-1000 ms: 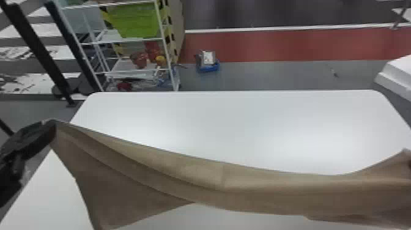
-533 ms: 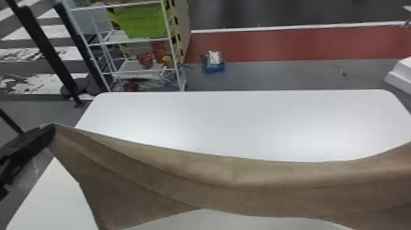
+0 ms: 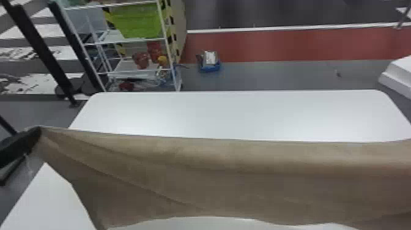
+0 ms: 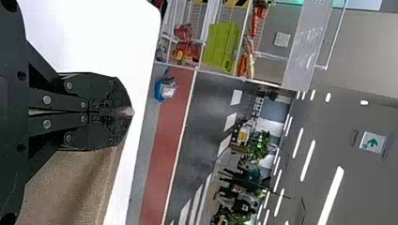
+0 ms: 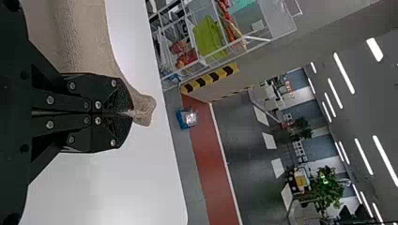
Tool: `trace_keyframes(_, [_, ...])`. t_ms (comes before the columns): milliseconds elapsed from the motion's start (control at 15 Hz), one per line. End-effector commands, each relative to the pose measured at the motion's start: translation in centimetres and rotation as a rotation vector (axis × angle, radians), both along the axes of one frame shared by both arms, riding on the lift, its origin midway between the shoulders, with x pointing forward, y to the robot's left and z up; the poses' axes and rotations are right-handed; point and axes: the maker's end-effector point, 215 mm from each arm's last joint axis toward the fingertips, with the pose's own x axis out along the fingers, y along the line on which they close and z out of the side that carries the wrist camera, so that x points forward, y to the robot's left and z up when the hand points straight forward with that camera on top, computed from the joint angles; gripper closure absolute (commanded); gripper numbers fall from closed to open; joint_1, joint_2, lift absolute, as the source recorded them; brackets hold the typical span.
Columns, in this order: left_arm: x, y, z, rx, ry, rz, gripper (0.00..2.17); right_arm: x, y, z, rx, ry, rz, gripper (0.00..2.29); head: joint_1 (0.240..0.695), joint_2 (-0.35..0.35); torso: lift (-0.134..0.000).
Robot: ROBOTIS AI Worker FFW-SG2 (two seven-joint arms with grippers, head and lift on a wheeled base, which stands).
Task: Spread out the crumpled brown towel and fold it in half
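Head view: I have the brown towel (image 3: 232,177) stretched wide above the near part of the white bench (image 3: 229,116), its far edge nearly straight. My left tool (image 3: 39,132) pinches one end, and creases slant away from that grip. Whether the lower edge touches the bench, I cannot tell.

Left wrist view: the black fingers are pressed together, with a broad stretch of towel below them.

Right wrist view: my right tool (image 5: 131,113) is closed on the other end, a small flap poking past the fingertips. I judge this wide, two-ended hold is meant to pull out wrinkles before laying and folding.
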Motion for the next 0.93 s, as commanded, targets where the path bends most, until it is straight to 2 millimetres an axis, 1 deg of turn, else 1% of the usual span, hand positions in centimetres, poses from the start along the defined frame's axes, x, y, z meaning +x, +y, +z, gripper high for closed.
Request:
trace_keyframes(0, [-0.2,0.1,0.4,-0.039,-0.009,0.001,1.44,0.0,0.1,0.9,0.006,-0.025,0.008,1.66,0.695,0.131,-0.124])
trace_keyframes(133, [0.0,0.3,0.7,-0.049,-0.020,0.002,1.44,0.0,0.4,1.3,0.001,-0.035,0.015,1.66,0.695,0.135,-0.124])
trace_keyframes(267, [0.0,0.3,0.4,-0.071,-0.013,0.002,1.44,-0.1,0.7,1.7,-0.004,-0.044,0.022,1.66,0.695,0.140,-0.124])
trace_keyframes(400, [-0.6,1.0,1.0,-0.097,-0.033,0.007,1.44,-1.0,0.6,2.7,0.002,-0.070,0.030,1.66,0.695,0.148,-0.124])
trace_keyframes(667, [-1.0,1.0,1.2,-0.111,-0.036,0.003,1.44,-1.9,0.6,4.0,-0.002,-0.103,0.036,1.65,0.695,0.162,-0.124])
trace_keyframes(733, [-1.2,0.8,1.3,-0.115,-0.037,-0.008,1.44,-2.2,0.3,4.4,-0.002,-0.112,0.031,1.66,0.695,0.163,-0.124])
trace_keyframes(867, [-1.7,1.4,1.6,-0.113,-0.042,0.003,1.44,-2.9,-0.1,4.8,0.001,-0.123,0.026,1.65,0.695,0.162,-0.124])
